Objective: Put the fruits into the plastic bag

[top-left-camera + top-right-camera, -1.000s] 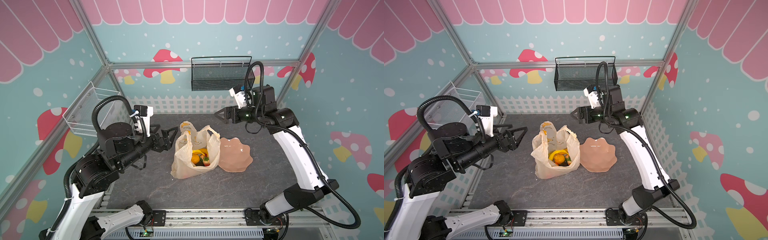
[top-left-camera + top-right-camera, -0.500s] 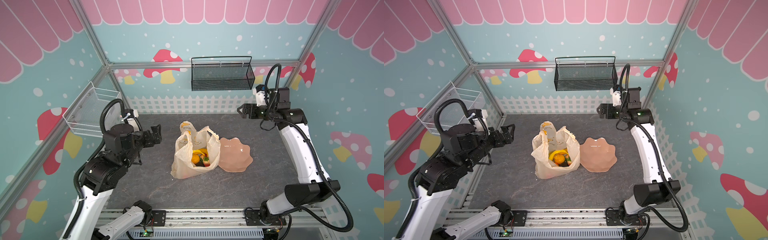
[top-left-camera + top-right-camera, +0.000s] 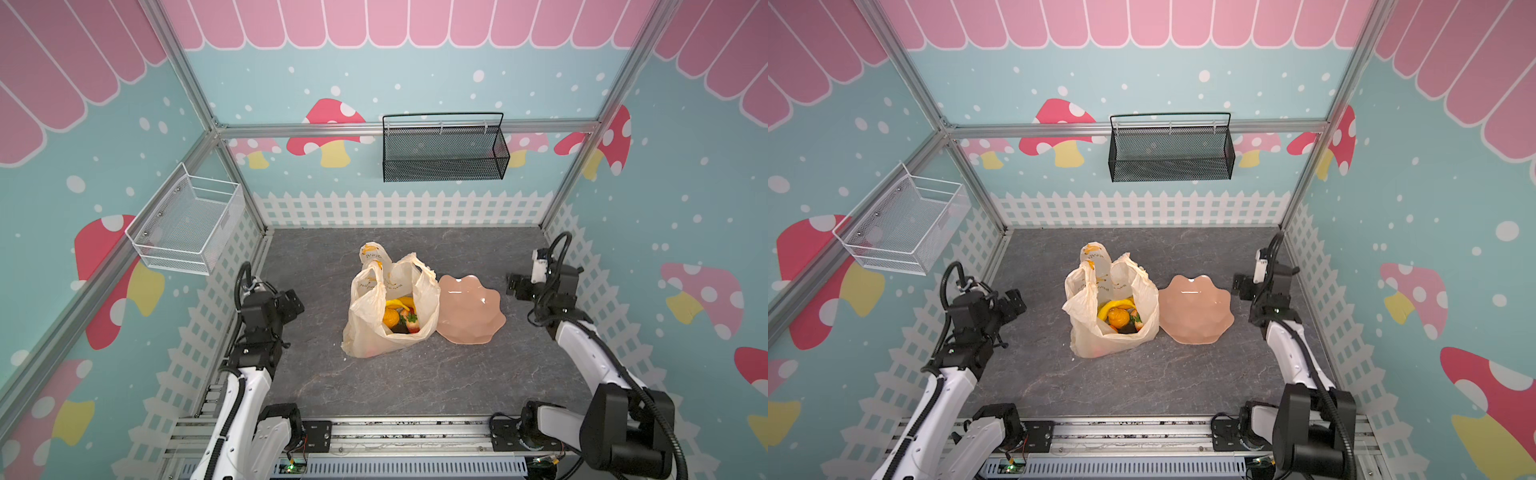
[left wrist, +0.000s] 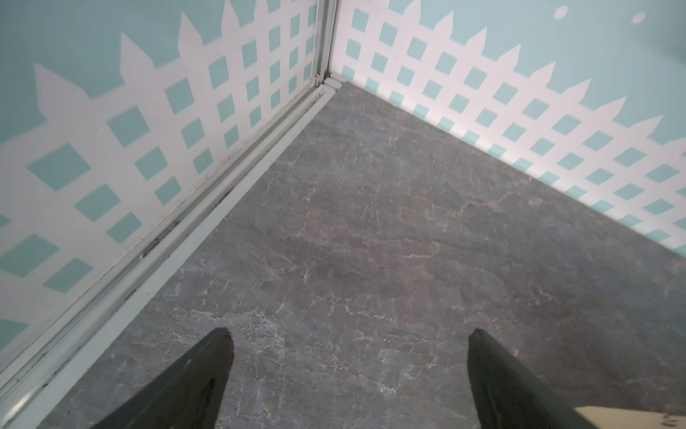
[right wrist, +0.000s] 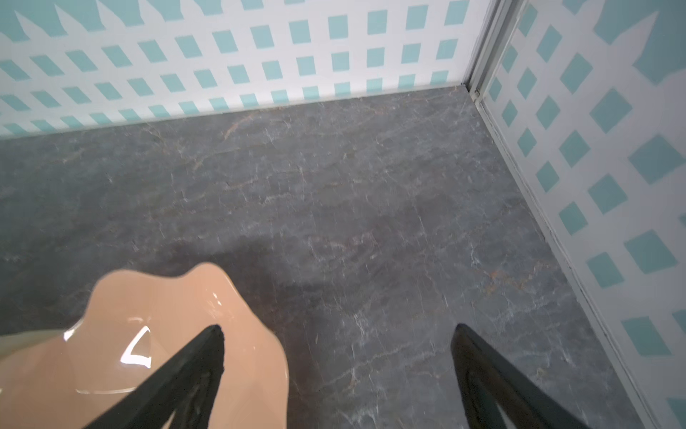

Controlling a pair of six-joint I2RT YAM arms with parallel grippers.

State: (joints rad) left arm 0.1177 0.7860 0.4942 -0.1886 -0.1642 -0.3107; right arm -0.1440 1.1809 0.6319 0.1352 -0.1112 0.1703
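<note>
Two containers sit side by side on the grey tabletop point(image 3: 374, 382), at the centre of both top views. The plastic bag point(image 3: 365, 332) point(image 3: 1088, 338) stands with its mouth gaping upward and its handle loops raised toward the upper part of the frame. Inside lie the fruits point(image 3: 399, 318) point(image 3: 1119, 318): a yellow banana point(image 3: 395, 302), an orange point(image 3: 390, 319) below it, a dark piece point(image 3: 400, 330), and a red strawberry point(image 3: 414, 327) with a green top. The glossy pink plate point(image 3: 469, 309) point(image 3: 1196, 309) lies just right of the bag, its wavy rim touching the bag's side.

On the walls hang a black mesh basket point(image 3: 444, 153) at upper centre and a white wire basket point(image 3: 187, 224) at left.

The left hand point(image 4: 349, 334) has its two dark fingers spread wide with nothing between them, over bare tabletop near a corner of the fence-printed walls. In both top views it sits at the tabletop's left edge, well apart from the bag.

The right hand point(image 5: 336, 328) is likewise spread wide and holds nothing. It sits at the right edge, near the plate but apart from it. In the right wrist view the plate point(image 5: 167, 297) fills the lower left, and one fingertip overlaps its rim. The bag with the fruits lies beyond the plate, between the two hands.
</note>
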